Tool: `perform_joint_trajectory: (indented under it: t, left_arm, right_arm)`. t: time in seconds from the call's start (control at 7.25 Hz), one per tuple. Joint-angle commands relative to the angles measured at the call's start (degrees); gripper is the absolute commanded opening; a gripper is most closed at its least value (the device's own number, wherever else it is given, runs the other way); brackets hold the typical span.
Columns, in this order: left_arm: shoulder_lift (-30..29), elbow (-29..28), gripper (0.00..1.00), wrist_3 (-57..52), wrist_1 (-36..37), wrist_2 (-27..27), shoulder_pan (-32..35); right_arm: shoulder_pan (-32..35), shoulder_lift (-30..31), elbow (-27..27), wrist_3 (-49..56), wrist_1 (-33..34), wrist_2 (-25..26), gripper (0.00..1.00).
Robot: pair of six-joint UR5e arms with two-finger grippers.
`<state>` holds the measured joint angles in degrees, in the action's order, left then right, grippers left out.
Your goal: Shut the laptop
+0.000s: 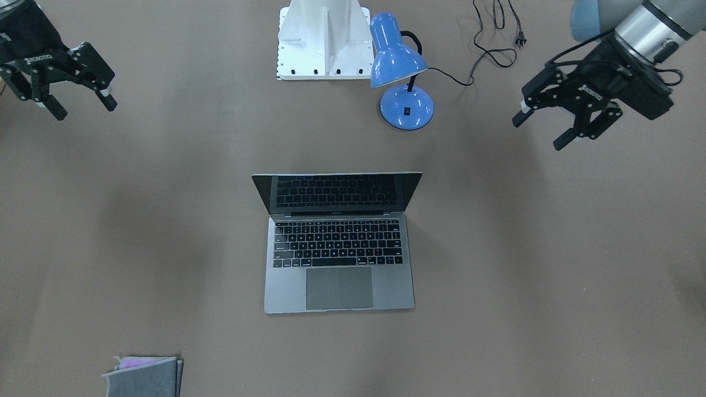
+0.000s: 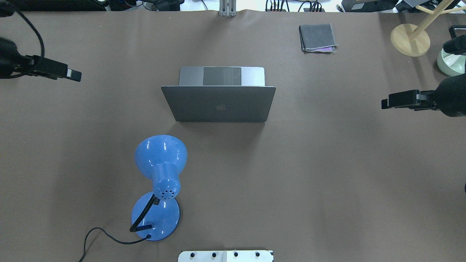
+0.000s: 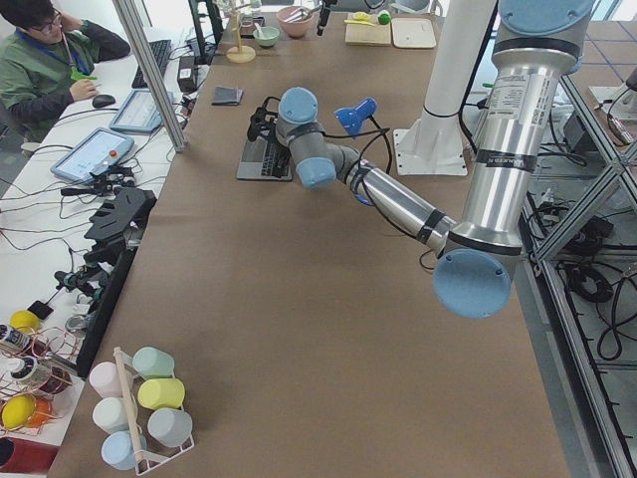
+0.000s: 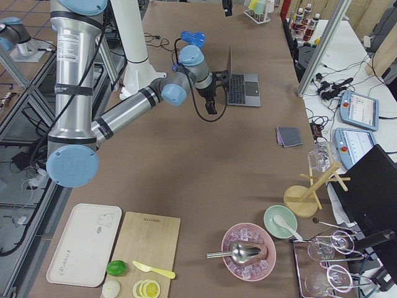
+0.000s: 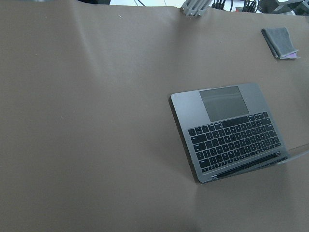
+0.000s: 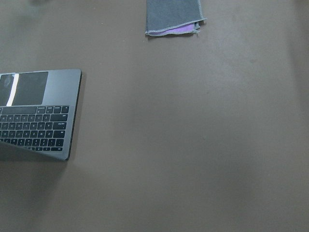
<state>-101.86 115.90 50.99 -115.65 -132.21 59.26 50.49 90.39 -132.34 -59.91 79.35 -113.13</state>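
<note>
Laptop [image 1: 338,259] open, lying between left pincer [image 1: 538,132] and right pincer [image 1: 84,110], each spread apart

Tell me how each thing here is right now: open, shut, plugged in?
Laptop: open, screen dark.
Lamp: standing, unplugged, plug lying loose.
Folded cloth: lying flat, purple edge peeking out.
Left gripper: open, empty.
Right gripper: open, empty.
</note>
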Motion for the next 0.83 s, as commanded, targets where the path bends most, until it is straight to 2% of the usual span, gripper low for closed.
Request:
perform_joint_trajectory:
  t: [0.0,0.14,0.28,0.41,0.55,0.69]
  left_arm:
    - [-9.36,6.52,0.98,0.33,23.25,7.82,-6.41]
    - [-13.85,6.71,0.98,0.51,30.76,8.72,-7.74]
    - [-15.9,6.45,0.98,2.08,33.62,12.47,-10.19]
    - [-17.22,4.97,0.97,3.05,33.64,14.16,-12.13]
    - [-19.67,1.91,0.97,3.14,33.64,14.87,-12.49]
    - [-21.52,-0.39,0.97,3.32,33.64,16.8,-13.89]
  right_arm:
    - [-10.1,-13.31,-1.26,-8.07,16.35,9.9,1.0]
    - [-14.5,-23.49,-1.08,-10.72,29.85,14.04,1.0]
    - [-18.11,-28.29,-0.3,-13.45,34.59,16.78,0.99]
    - [-18.93,-29.9,1.28,-14.52,34.64,17.07,0.97]
    - [-19.2,-33.31,5.12,-14.97,34.55,17.07,0.92]
    - [-19.55,-35.78,7.86,-15.84,34.55,17.07,0.83]
